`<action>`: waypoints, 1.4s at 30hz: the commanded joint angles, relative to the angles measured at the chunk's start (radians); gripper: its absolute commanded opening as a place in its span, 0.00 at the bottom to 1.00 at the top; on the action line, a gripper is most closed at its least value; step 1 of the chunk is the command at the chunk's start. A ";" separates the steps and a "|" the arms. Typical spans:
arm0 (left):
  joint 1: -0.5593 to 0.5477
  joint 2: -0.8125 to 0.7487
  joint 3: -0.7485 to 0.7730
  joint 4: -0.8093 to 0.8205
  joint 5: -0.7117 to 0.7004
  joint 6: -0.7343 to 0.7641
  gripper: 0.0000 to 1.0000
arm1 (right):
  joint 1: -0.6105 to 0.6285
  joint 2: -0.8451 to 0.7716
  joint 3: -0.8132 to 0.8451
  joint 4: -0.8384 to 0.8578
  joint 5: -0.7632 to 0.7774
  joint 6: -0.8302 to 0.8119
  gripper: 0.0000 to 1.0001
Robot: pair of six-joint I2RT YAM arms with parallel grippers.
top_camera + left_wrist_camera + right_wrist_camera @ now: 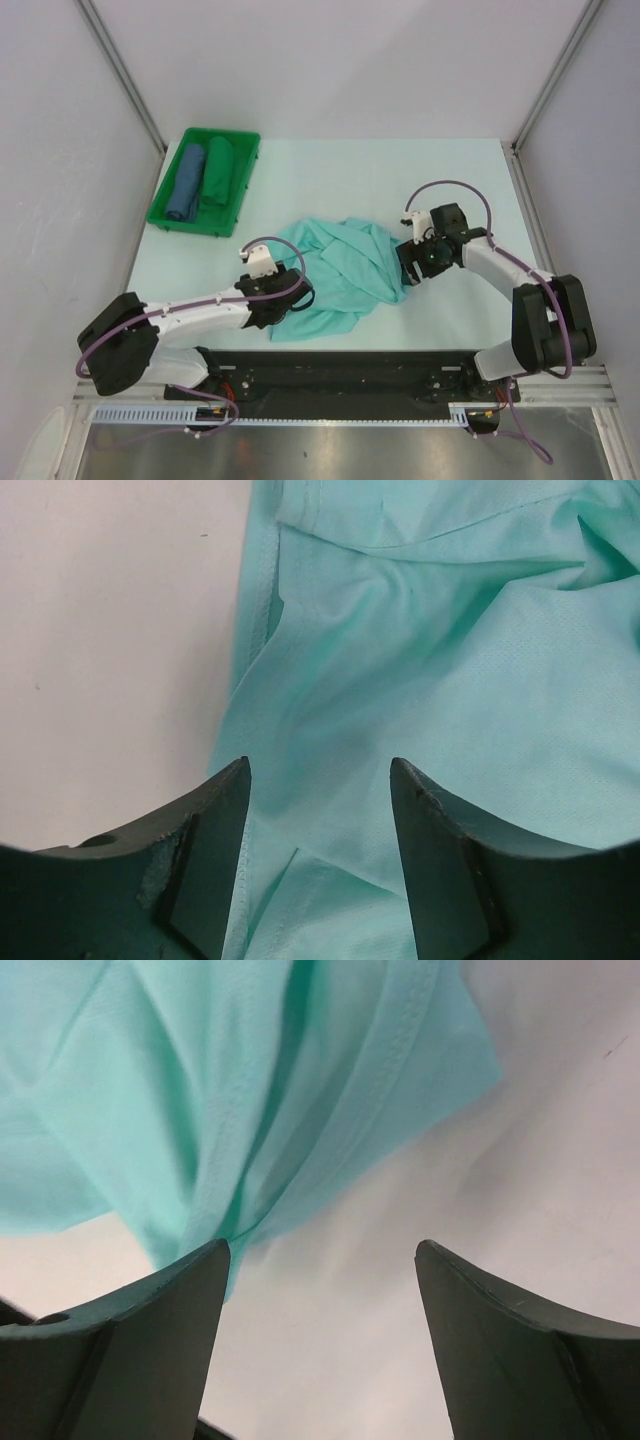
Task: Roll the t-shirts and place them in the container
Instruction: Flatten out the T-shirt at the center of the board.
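Observation:
A light turquoise t-shirt (345,265) lies crumpled in the middle of the table. My left gripper (298,297) is low over its near left part. In the left wrist view the left gripper (319,765) has its jaws apart, with folds and a hem of the t-shirt (420,660) between and under them. My right gripper (407,268) is at the shirt's right edge. The right wrist view shows the right gripper (322,1245) wide open over bare table, and a hemmed flap of the t-shirt (200,1080) reaches down to its left finger (160,1330).
A green tray (160,217) stands at the back left and holds a rolled blue cloth (187,182) and a rolled dark green cloth (217,172). Pale table (400,180) shows behind the shirt. Grey walls close in both sides.

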 commanded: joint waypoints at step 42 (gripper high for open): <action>0.229 -0.069 0.356 0.177 0.104 0.513 0.30 | -0.207 0.149 0.717 -0.101 -0.041 0.231 0.00</action>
